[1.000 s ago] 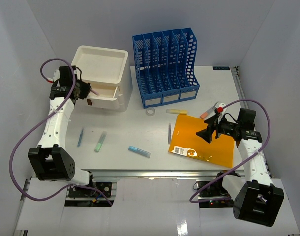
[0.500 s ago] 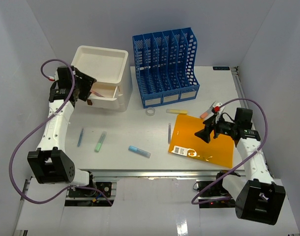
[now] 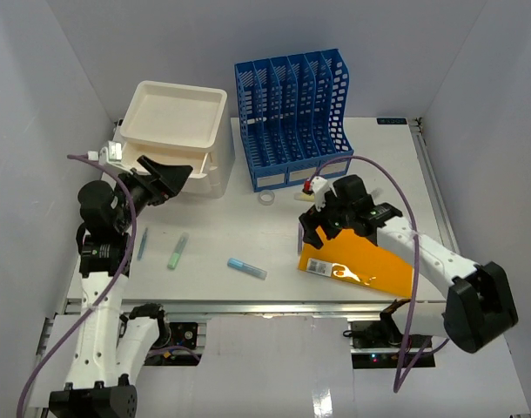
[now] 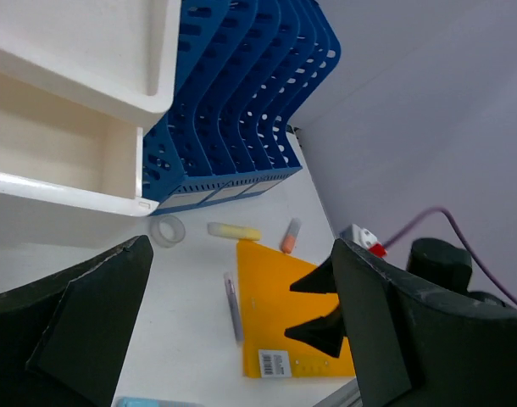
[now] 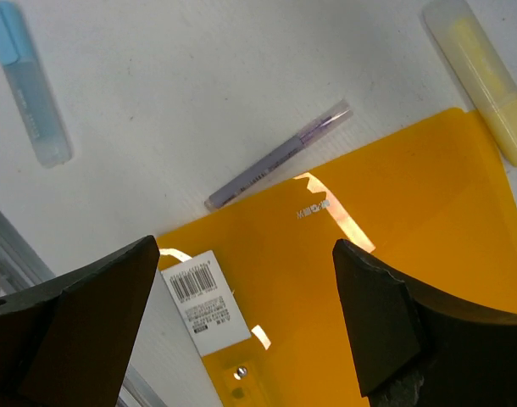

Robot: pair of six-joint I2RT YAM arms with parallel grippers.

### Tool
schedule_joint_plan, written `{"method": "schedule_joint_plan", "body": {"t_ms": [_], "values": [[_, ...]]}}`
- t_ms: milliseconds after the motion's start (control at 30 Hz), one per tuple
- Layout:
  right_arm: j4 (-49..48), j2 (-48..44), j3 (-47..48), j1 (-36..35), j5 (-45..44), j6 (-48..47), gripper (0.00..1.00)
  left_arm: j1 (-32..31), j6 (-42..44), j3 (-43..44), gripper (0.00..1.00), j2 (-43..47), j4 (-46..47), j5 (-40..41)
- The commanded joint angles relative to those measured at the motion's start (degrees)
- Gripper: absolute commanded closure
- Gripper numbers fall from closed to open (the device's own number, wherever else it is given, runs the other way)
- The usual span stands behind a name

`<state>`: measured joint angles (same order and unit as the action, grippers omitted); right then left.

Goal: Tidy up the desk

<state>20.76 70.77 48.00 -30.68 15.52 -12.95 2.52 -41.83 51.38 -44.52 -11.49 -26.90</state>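
Filling the middle of the overhead view, the desk (image 3: 222, 228) holds scattered stationery. At the left, the left gripper (image 3: 172, 179) hangs with its fingers wide apart and nothing between them, just in front of the white drawer unit (image 3: 174, 131) at upper left. Below lie a blue pen (image 3: 143, 243), a green highlighter (image 3: 178, 250) and a light blue highlighter (image 3: 246, 268). At top centre stands the blue file rack (image 3: 292, 113), with a tape roll (image 3: 266, 198) in front of it. Right of centre, the right gripper (image 3: 311, 233), likewise spread and empty, hovers over the left edge of the orange folder (image 3: 374, 266), near a purple pen (image 5: 275, 157).
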Motion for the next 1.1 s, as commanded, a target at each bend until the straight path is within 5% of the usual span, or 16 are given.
{"method": "schedule_joint_plan", "body": {"t_ms": [0, 367, 733, 1067], "values": [[-3.41, 6.47, 5.05, -2.91, -10.27, 10.32, 0.1, 0.34, 4.49, -5.07, 0.02, 5.59, 3.44, -7.4], [-7.35, 19.95, 9.26, -7.83, -12.75, 13.93, 0.08, 0.29, 0.57, -13.84, 0.02, 16.4, 1.73, -11.03], [-8.34, 30.12, 12.32, -8.17, -18.49, 14.36, 0.28, 0.22, 0.01, -17.61, 0.02, 21.71, -2.17, -11.69], [-7.45, 33.11, 12.74, -8.43, -17.98, 14.71, 0.56, 0.29, -0.84, -19.3, 0.02, 24.6, -3.84, -11.2]]}}
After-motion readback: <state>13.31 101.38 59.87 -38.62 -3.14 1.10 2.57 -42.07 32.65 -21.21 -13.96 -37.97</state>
